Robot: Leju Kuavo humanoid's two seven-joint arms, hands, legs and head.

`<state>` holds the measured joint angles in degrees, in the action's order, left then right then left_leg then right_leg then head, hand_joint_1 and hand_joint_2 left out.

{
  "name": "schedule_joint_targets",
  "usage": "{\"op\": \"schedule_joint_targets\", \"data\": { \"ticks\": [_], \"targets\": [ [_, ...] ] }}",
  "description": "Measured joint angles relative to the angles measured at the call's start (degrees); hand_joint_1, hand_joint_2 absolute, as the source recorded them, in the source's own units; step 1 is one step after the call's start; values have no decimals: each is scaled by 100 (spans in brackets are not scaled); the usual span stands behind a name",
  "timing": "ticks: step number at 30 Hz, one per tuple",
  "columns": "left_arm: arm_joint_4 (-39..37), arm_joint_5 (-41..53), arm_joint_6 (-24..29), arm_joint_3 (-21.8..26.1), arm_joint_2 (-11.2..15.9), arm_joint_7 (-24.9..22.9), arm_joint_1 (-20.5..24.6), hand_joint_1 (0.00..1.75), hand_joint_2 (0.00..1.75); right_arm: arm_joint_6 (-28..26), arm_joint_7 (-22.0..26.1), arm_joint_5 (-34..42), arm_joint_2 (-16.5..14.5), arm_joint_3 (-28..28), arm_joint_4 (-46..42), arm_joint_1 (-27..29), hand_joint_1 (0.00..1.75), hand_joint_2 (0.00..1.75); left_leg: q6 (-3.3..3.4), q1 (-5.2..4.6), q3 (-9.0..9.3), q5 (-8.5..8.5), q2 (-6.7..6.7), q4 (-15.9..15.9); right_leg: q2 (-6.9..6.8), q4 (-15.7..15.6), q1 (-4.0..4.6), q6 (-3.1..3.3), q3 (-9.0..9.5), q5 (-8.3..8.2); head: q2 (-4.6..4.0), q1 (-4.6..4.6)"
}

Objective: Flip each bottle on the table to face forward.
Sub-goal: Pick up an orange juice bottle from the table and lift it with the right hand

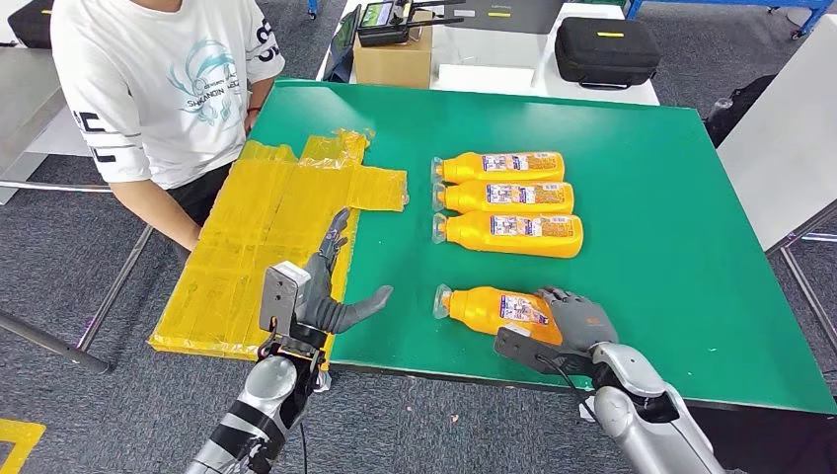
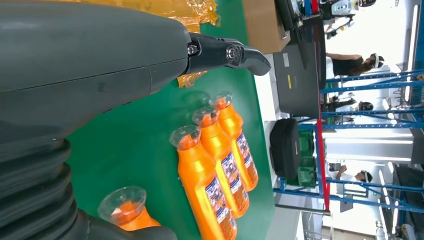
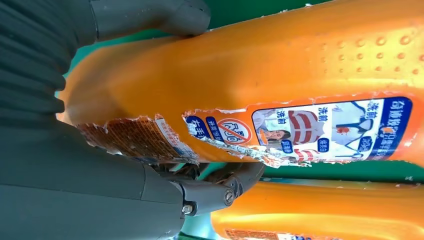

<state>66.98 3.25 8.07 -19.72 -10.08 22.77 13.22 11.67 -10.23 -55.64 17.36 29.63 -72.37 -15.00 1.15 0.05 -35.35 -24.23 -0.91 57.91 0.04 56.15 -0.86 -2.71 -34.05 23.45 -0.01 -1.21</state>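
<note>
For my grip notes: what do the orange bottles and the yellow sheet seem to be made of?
Orange bottles: probably glossy plastic, shiny highlights, clear caps, paper-like label torn at its edges. Yellow sheet: likely thin plastic film, wrinkled, glossy and somewhat see-through.

Four orange bottles [image 1: 498,308] with blue-and-white labels and clear caps, on a green table [image 1: 671,237]. Far left: crinkled yellow sheet [image 1: 266,237]. Beyond: brown cardboard box [image 1: 392,61], black case [image 1: 605,49].
</note>
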Motion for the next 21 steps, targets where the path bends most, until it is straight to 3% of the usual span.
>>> {"op": "schedule_joint_targets", "data": {
  "ticks": [15, 21],
  "targets": [
    [-74, -50, 44, 73, 0, 98, 19, 0, 175, 279, 119, 735, 545, 624, 104, -391, 175, 175, 0, 0, 2, 0, 0, 0, 0, -1, 0, 0, 2, 0, 1, 0],
    [-87, -84, 150, 109, 24, 114, 13, 0, 175, -433, 28, 1137, 380, 525, 140, -263, 175, 175, 0, 1, 3, -1, 4, 0, 2, 1, 2, 0, 2, 0, 0, 0]
  ]
}}
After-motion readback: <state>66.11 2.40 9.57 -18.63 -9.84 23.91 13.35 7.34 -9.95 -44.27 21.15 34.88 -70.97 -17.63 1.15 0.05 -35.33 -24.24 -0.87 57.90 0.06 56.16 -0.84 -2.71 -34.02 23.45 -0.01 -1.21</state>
